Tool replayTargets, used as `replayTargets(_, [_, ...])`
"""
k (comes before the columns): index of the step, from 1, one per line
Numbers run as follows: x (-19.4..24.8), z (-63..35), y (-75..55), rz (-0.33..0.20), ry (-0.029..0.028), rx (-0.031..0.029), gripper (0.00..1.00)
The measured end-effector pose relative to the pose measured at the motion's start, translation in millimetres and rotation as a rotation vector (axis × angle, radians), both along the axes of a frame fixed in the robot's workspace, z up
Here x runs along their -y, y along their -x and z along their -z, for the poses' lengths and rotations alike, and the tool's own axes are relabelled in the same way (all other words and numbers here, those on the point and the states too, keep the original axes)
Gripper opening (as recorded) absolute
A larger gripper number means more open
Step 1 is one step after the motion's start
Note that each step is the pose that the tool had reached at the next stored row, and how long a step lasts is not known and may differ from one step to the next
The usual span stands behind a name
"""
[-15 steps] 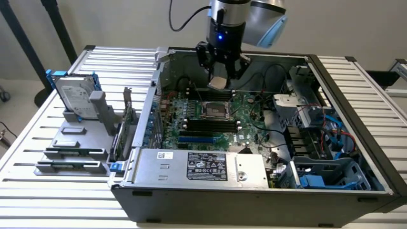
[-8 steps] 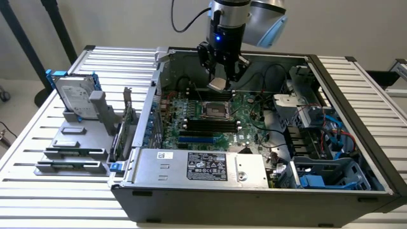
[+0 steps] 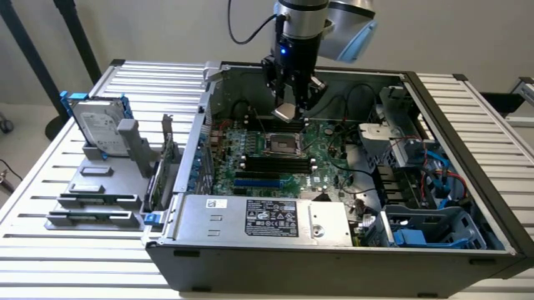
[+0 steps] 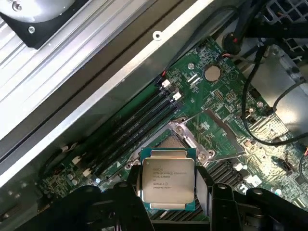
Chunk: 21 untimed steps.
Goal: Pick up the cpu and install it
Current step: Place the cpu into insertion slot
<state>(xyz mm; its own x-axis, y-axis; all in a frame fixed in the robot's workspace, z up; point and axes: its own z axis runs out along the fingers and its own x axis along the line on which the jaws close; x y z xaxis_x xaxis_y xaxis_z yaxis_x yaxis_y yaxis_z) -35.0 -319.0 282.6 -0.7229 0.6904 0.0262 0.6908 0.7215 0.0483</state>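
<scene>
A pale, slatted metal table (image 3: 37, 259) carries a large open dark-grey computer case (image 3: 276, 272), which spreads from its centre towards three o'clock. At nine o'clock, just beside the case, stands a grey plastic parts holder (image 3: 94, 217).

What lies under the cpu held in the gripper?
The motherboard and its open socket show beneath the cpu held by the gripper; the chip covers part of the socket.
</scene>
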Motion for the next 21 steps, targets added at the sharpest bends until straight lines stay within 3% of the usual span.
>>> replayTargets(21, [0.0, 9.2, 0.0, 0.381, 0.0000, 0.0000, 0.55])
